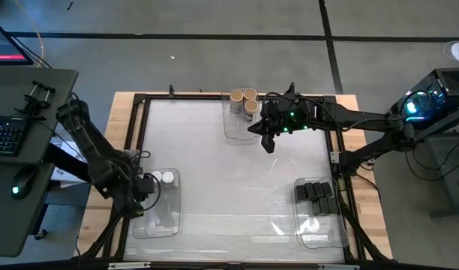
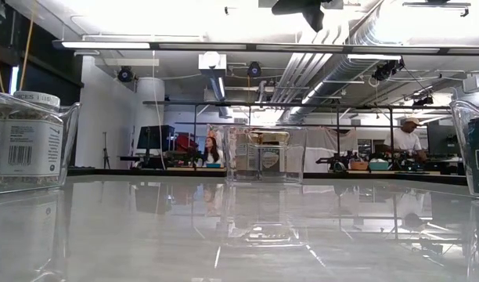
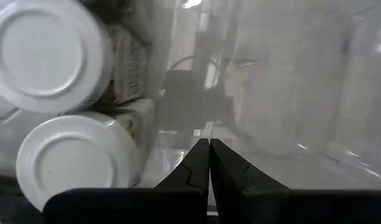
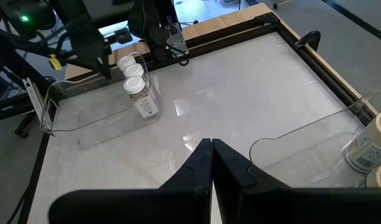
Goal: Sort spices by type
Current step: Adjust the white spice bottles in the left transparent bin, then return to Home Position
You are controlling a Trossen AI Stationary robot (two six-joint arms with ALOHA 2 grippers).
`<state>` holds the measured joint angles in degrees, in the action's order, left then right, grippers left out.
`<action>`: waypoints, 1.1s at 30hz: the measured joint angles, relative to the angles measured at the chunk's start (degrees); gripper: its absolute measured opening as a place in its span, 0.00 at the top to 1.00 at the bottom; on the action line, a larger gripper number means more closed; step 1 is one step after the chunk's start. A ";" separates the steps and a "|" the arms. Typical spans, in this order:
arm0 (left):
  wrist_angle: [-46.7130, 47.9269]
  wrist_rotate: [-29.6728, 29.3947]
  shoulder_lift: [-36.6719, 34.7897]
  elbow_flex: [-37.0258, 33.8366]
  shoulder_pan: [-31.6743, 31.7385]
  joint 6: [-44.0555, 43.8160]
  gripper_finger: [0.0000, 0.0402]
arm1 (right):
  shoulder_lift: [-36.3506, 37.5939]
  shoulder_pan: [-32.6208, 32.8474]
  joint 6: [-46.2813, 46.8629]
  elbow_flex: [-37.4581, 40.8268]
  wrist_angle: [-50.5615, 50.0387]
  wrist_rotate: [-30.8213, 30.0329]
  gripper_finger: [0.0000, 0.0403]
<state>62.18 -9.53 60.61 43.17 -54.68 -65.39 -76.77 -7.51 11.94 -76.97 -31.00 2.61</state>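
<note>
Three jars with white lids stand in a clear bin at the near left. My left gripper hangs shut just beside them, over the bin's far end, also seen from above as the left gripper. Jars with tan lids stand in a clear bin at the far middle. Black boxes lie in a clear bin at the near right. My right gripper hangs shut high over the table, next to the tan-lid bin, with nothing between its fingers.
A dark frame rims the white table top. The wide middle of the table lies between the three bins. A desk with a keyboard stands left of the table. People sit in the room beyond.
</note>
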 joint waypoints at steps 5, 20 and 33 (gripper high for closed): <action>1.49 -1.11 0.22 -2.10 -0.04 -2.06 1.00 | 0.00 0.00 0.00 0.00 0.00 -0.14 1.00; 5.68 -1.46 0.23 -1.64 -0.02 -3.62 1.00 | 0.00 0.00 1.05 0.00 0.04 -0.61 1.00; -1.68 -1.50 0.23 -0.56 -0.13 -0.43 1.00 | 0.00 0.00 1.03 0.00 0.04 -0.61 1.00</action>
<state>60.51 -11.03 60.84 42.61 -54.81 -65.82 -76.77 -7.51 12.98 -76.97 -30.96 2.00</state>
